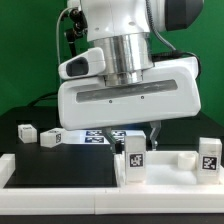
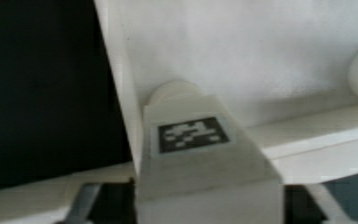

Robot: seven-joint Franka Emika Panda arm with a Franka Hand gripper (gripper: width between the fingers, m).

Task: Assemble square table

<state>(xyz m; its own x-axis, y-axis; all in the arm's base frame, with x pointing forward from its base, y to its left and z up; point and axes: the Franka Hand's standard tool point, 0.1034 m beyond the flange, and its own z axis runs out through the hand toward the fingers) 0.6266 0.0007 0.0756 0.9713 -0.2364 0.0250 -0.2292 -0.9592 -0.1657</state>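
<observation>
In the exterior view, the arm's bulky white hand fills the middle and hides most of what you want to see. The gripper (image 1: pixel 153 131) hangs low over the black table (image 1: pixel 60 165), its dark fingers showing just under the hand. The square tabletop (image 1: pixel 100 138) lies at the exterior view's front right; the strip with black-and-white tags behind the arm is a marker sheet. Two loose legs sit apart on the table at the exterior view's left, the far-left leg (image 1: pixel 25 131) and the second leg (image 1: pixel 50 137). An upright leg (image 1: pixel 133 158) stands between the gripper's fingers, near the white border rail (image 1: pixel 60 195), and the right-hand leg (image 1: pixel 208 155) stands at the exterior view's right. In the wrist view, a tagged leg piece (image 2: pixel 194 135) stands between the two fingers (image 2: pixel 105 203), which flank it on either side. You cannot tell from this close, blurred frame whether the claw is pressing on that piece or merely standing around it. Behind it spreads a white surface with a raised edge, probably the tabletop, with black table beside it.
</observation>
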